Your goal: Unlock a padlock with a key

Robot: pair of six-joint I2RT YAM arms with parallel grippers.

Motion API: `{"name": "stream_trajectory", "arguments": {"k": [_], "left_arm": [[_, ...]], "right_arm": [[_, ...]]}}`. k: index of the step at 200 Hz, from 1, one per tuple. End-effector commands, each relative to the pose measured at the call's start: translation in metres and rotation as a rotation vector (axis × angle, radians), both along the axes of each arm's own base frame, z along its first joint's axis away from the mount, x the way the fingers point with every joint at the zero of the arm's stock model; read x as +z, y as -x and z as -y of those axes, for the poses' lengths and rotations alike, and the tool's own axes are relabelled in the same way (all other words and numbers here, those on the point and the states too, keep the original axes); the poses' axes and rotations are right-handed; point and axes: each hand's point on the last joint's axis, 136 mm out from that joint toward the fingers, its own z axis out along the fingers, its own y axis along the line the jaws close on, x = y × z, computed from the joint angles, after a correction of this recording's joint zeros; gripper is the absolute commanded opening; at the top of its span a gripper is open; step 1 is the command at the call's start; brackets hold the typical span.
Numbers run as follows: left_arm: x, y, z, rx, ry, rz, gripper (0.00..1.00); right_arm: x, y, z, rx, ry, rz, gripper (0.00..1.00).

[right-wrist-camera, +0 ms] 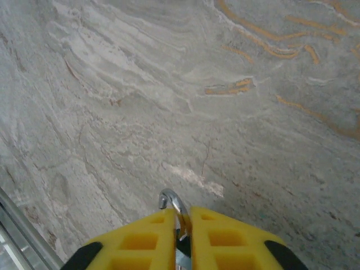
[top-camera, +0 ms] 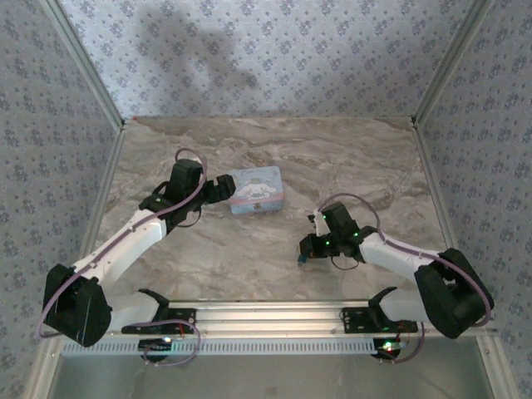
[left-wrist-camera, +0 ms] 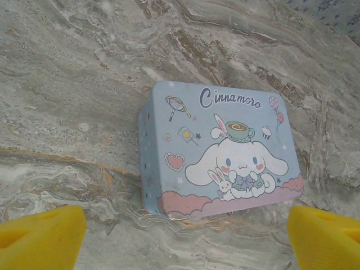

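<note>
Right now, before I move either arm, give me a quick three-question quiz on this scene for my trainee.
1. True or false: the left arm's jaws are shut on the tin box.
2. What do the right arm's jaws pinch? A) the padlock's silvery shackle B) a red pen C) nothing
3. Fill in: the name printed on the tin box lid is ____.
Key: 1 false, they stand wide open, the yellow fingers apart with the tin box ahead of them; 2 A; 3 Cinnamoro.
</note>
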Motion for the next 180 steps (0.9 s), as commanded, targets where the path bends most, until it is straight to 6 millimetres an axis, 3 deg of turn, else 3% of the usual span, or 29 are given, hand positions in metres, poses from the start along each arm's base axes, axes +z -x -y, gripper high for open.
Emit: {"name": "stream_trajectory", "arguments": {"k": [1,35,70,91,122,154,180], "left_arm": [[0.009,0.003,-0.011,0.020,-0.027,0.032,0.92],[0.019,0.004,-0.019,0.040,-0.040,0.064,0.93],[0.034,0.004,-0.037,0.099,-0.072,0.117,0.94],[0.043,0.002,-0.056,0.147,-0.135,0.175,0.96],[0.056,0.000,-0.104,0.287,-0.285,0.313,0.98],[0.056,0.001,-0.130,0.333,-0.350,0.466,0.98],[0.033,0.003,-0.146,0.339,-0.414,0.480,0.98]], "right_arm": [[0.013,-0.016,-0.003,-0.004,-0.015,0.064,0.22],[0.029,-0.031,0.016,-0.050,0.027,0.124,0.29],[0.068,-0.058,0.048,-0.170,0.024,0.260,0.36],[0.089,-0.076,0.079,-0.283,0.071,0.368,0.44],[0.109,-0.099,0.136,-0.473,0.164,0.506,0.59],[0.110,-0.113,0.195,-0.647,0.289,0.572,0.79],[0.100,-0.116,0.233,-0.744,0.401,0.626,0.99]]}}
